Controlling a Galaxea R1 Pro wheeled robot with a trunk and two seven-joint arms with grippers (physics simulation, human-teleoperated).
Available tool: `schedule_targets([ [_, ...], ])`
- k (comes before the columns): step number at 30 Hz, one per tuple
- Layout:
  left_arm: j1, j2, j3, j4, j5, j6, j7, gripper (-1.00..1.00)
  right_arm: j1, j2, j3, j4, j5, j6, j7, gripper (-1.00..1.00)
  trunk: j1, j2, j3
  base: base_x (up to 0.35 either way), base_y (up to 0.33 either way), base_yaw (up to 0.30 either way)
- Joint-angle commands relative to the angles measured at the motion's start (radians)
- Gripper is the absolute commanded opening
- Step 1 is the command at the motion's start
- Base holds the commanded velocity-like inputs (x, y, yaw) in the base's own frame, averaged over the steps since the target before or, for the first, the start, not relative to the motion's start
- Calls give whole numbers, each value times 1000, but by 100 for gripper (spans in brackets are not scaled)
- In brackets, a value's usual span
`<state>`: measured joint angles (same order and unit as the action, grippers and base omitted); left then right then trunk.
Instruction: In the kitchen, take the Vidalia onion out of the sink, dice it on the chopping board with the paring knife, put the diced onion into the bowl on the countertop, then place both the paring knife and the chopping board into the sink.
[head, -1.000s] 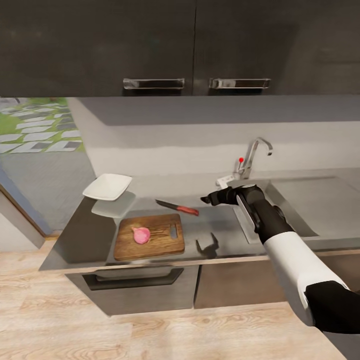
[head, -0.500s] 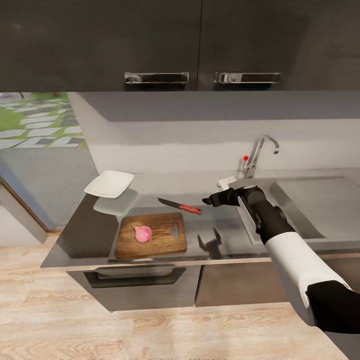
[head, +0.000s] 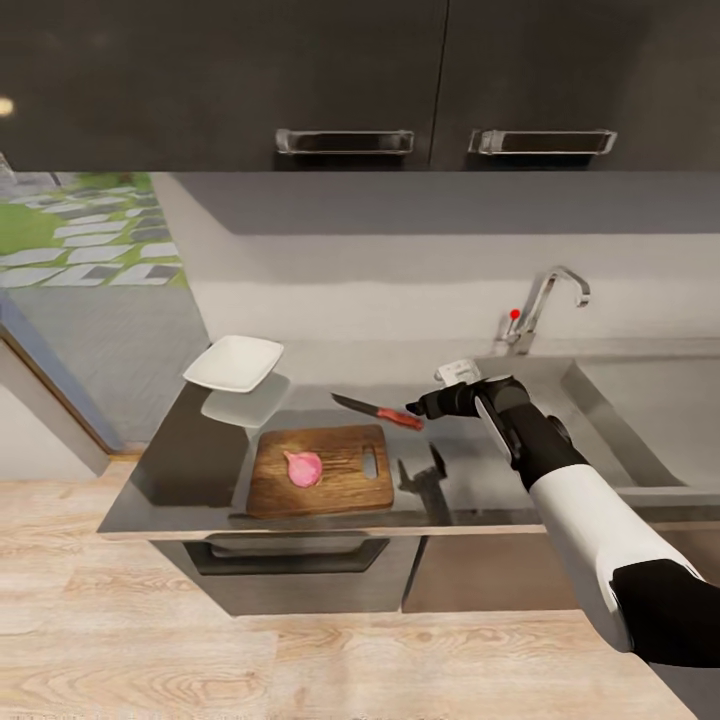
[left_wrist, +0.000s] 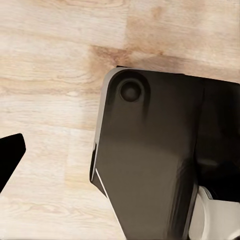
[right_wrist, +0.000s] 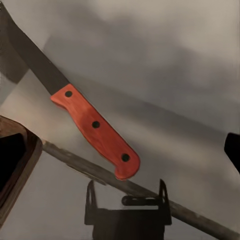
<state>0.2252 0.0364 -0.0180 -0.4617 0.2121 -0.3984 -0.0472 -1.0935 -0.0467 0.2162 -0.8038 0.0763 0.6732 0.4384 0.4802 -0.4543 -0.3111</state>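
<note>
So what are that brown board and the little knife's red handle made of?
The rectangular dark-brown chopping board looks like matt wood, going by its visible grain. The paring knife's red handle has three dark rivet-like dots and faint streaks; it could be stained wood or plastic, which the render leaves open.

The sink (head: 640, 420) runs off the head view's right edge, its basin partly hidden behind the right arm. The right gripper (head: 418, 408) is too small there; its jaws seem apart. The paring knife (right_wrist: 85, 117) loses its blade tip at the right wrist view's edge.
</note>
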Motion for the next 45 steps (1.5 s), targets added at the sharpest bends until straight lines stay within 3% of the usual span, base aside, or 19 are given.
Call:
schedule_targets([
  [1, 0, 0, -2, -1, 10, -1, -5, 100, -1, 0, 2, -1, 8, 2, 6, 100, 0, -2, -3, 4, 5, 71],
  [45, 0, 0, -2, 11, 10, 0, -5, 100, 0, -13, 2, 15, 22, -1, 6, 100, 0, -2, -71, 16, -29, 71],
])
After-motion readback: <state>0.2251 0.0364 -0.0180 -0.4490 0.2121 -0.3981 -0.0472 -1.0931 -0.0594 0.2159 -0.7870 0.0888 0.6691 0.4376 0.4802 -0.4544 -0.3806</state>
